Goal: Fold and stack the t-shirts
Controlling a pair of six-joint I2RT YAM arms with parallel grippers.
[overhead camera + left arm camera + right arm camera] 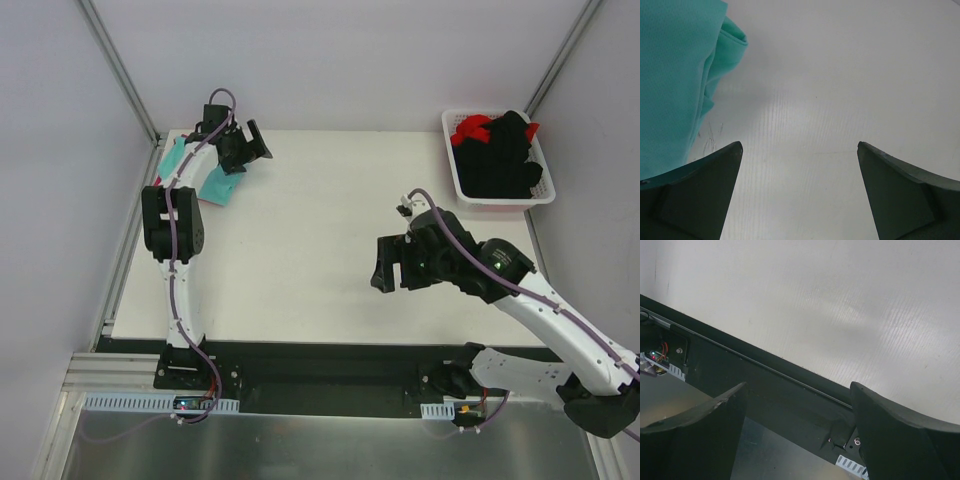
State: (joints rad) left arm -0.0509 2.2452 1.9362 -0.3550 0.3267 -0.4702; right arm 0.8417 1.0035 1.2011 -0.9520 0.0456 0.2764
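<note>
**While Shirts Lie Stacked, Both My Grippers Hang Empty**

Where the white table point(320, 250) meets its dark near edge, low and right of centre in the overhead view, my right gripper point(385, 268) hangs with its jaws spread wide and nothing between them. My right wrist camera looks across that edge. Farther back, at the upper left, my left gripper point(250, 146) is likewise wide apart and empty over bare tabletop. The teal t-shirt point(222, 183) is just beside it, filling the upper left of the left wrist view. It lies folded at the table's far left edge, with a strip of the magenta-pink t-shirt point(208, 196) showing beneath. In the far right corner, a white basket point(497, 203) holds a black garment point(505, 160) and a red garment point(470, 130).
</note>
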